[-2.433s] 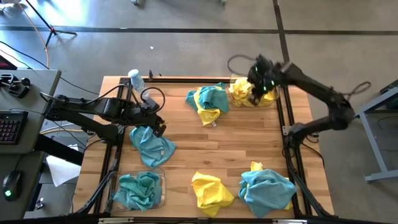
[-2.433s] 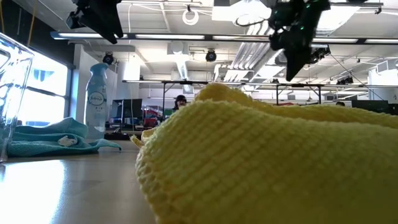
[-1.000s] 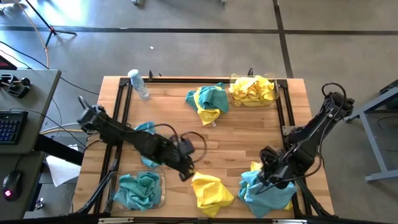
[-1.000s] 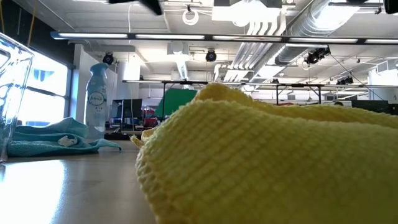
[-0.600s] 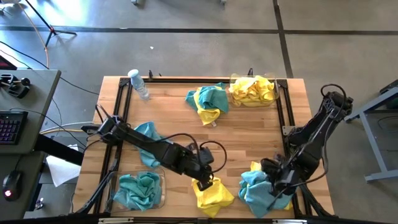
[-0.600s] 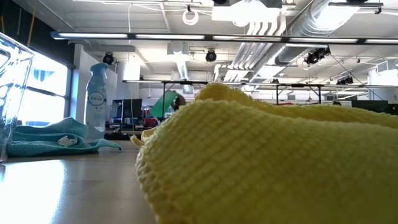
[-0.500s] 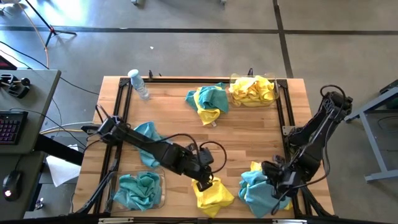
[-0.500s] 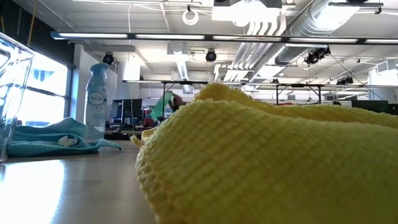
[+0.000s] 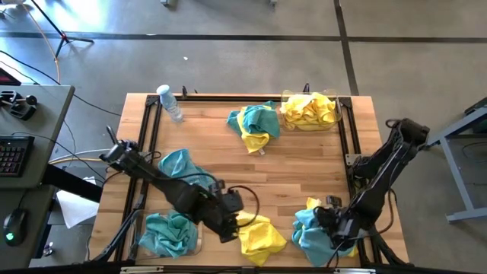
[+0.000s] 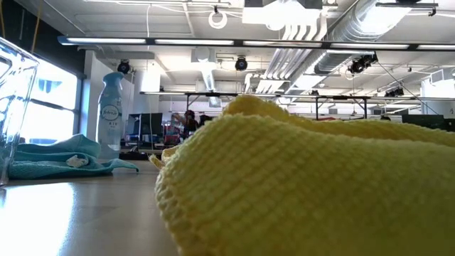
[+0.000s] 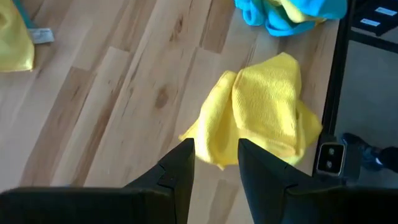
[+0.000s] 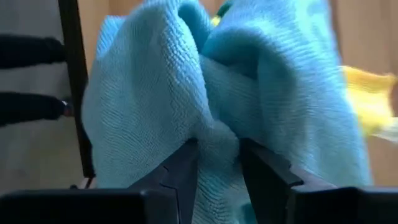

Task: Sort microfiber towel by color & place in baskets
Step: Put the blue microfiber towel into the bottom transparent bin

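Here, teal towel (image 12: 217,118) bunched between right hand (image 12: 217,163) fingers, table's near-right corner.

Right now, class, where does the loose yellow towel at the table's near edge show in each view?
High view: yellow towel, near edge, around the middle.
Low view: towel fills the foreground.
Left wrist view: towel at centre, on bare wood.
Right wrist view: cannot tell; teal cloth fills the picture.
Shared landmark: the teal pile beside it, also seen in both wrist views.

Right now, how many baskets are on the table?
2. One basket at the far right corner holds yellow towels; the other at the near left corner holds teal towels.
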### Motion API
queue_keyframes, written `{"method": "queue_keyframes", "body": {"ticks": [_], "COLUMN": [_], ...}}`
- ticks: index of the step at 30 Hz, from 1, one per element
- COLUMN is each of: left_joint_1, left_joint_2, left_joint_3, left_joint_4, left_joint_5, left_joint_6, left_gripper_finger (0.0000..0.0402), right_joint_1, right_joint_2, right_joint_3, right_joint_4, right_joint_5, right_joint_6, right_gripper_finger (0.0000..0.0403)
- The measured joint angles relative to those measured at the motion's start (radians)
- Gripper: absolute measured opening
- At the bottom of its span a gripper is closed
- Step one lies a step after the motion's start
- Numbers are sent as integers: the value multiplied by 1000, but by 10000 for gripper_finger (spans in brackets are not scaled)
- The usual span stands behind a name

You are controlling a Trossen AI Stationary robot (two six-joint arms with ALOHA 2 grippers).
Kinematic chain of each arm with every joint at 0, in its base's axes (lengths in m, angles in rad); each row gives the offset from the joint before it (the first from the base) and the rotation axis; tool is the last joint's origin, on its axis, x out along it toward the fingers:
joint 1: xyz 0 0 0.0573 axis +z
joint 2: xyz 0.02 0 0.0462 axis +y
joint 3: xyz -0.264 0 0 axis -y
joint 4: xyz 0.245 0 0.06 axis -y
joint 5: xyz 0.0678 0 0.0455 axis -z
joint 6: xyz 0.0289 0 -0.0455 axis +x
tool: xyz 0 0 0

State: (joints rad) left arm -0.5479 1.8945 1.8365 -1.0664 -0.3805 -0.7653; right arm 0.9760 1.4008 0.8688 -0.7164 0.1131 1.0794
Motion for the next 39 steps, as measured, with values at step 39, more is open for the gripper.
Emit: {"method": "queue_keyframes", "body": {"ticks": [39], "left_joint_1": [74], "left_joint_2": [-637], "left_joint_3": [-767], "left_joint_4": [946], "left_joint_5": [-117], "left_joint_6": [487], "left_gripper_finger": [129], "right_joint_1": [-527], "right_joint_2": [106], "right_joint_3": [668], "right_joint_4": [88], "right_joint_5": [376], "right_joint_6": [-613], "right_gripper_finger": [1]}}
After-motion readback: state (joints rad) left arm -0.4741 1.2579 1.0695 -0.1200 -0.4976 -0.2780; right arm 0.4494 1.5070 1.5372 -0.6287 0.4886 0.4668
